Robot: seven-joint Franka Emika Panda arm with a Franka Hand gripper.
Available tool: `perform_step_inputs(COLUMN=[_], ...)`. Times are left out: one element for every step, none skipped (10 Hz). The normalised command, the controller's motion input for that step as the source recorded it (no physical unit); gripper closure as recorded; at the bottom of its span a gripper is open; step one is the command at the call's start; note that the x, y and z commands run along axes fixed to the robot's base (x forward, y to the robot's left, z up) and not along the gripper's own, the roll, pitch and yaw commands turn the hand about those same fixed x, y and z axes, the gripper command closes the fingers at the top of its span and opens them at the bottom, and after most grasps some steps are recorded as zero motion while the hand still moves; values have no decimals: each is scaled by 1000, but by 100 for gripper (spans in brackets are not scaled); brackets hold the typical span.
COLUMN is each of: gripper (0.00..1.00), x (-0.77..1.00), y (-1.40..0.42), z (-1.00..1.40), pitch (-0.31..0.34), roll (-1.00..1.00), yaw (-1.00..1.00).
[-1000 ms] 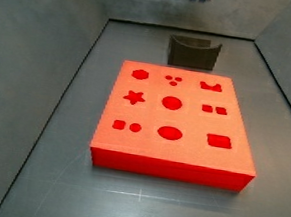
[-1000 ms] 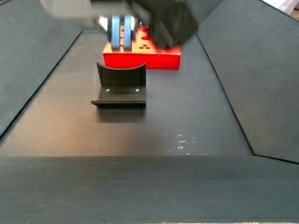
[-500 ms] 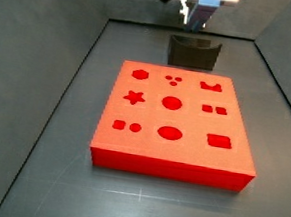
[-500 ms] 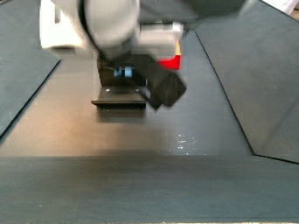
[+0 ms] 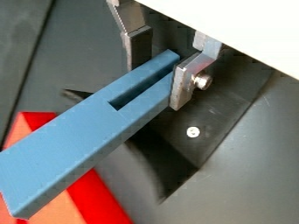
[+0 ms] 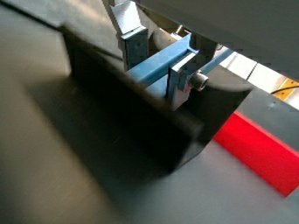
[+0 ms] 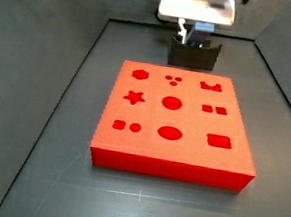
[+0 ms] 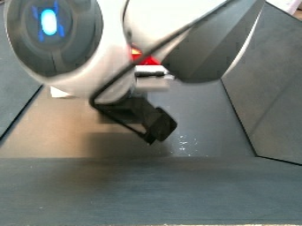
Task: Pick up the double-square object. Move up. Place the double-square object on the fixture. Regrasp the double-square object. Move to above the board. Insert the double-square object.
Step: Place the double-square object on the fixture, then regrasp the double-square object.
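Observation:
My gripper (image 5: pixel 162 77) is shut on one end of the double-square object (image 5: pixel 82 149), a long pale blue bar with a slot in its face. In a wrist view the bar (image 6: pixel 158 68) sits between the fingers (image 6: pixel 138 48) just above the top of the dark fixture (image 6: pixel 117 114). In a side view the gripper (image 7: pixel 195 28) hangs right over the fixture (image 7: pixel 193 54), behind the far edge of the orange-red board (image 7: pixel 174 119). In the other side view the arm (image 8: pixel 106 44) fills the picture and hides the fixture.
The board also shows as a red corner in both wrist views (image 5: pixel 76 197) (image 6: pixel 263 153). Sloping grey tray walls (image 7: pixel 32 75) rise on both sides of the floor. The fixture stands close to the tray's back wall.
My gripper has come down from the top of the picture onto the fixture, with the bar in it. The arm now blocks most of a side view.

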Motion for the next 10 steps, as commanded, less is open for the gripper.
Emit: perform_step_inputs(gripper=[100,100,0,0,0,0,0,0,0,0], x=[128,87,0,0,-7,-24,-27,-35,-36,-31], y=[79,63,0,0,3,2,-2,0,1,-1], z=[-595,-470,0,1000,1000,1000,1000,1000,912,685], pitch=[31,24,0,64,68,70,69,69,66,57], roll=[-160,-125,0,-39,-32,4,32,45,52,49], yaw=[-102,-91,0,-11,-6,-10,-16,-24,-28,-34])
